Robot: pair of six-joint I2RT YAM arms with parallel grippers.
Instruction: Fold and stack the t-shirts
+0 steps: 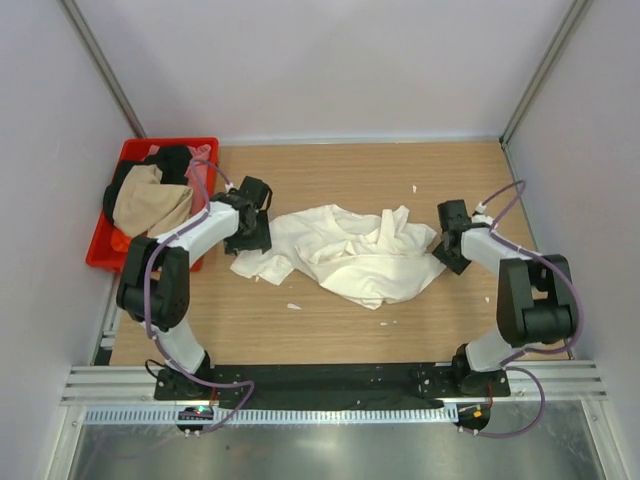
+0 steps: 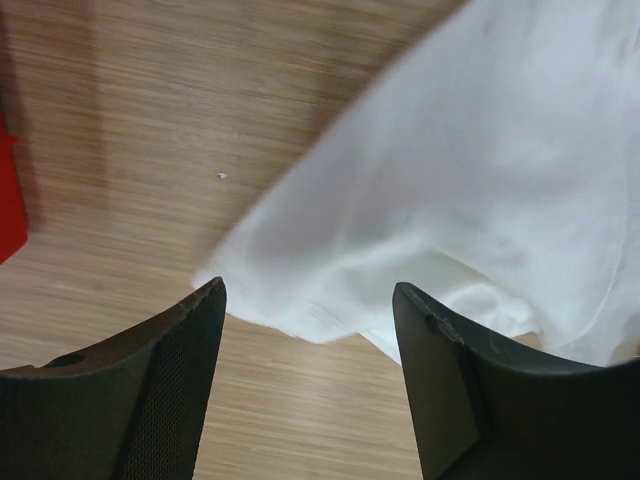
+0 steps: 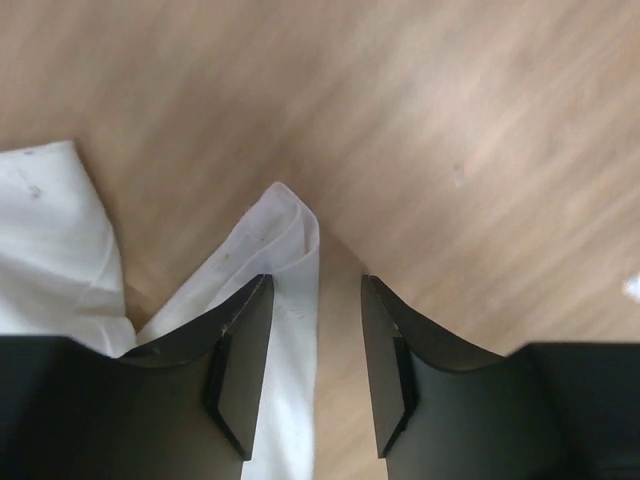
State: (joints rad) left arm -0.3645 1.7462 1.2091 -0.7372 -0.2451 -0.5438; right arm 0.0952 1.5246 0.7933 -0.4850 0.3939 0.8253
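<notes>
Cream shirt on pale wood, red crate in the corner

The big t-shirt (image 1: 350, 250) is plain cream-white with a few tiny dark specks. The table (image 1: 330, 175) is light brown wood grain. The crate (image 1: 170, 143) is bright red, holding a tan shirt (image 1: 150, 205), a black shirt (image 1: 175, 160) and a pink shirt (image 1: 203, 158). The left arm (image 1: 195, 235) and right arm (image 1: 490, 245) are black-and-white with purple cables (image 1: 505, 195).

- No legible text, label, brand, number or sign in any of the three views.
</notes>
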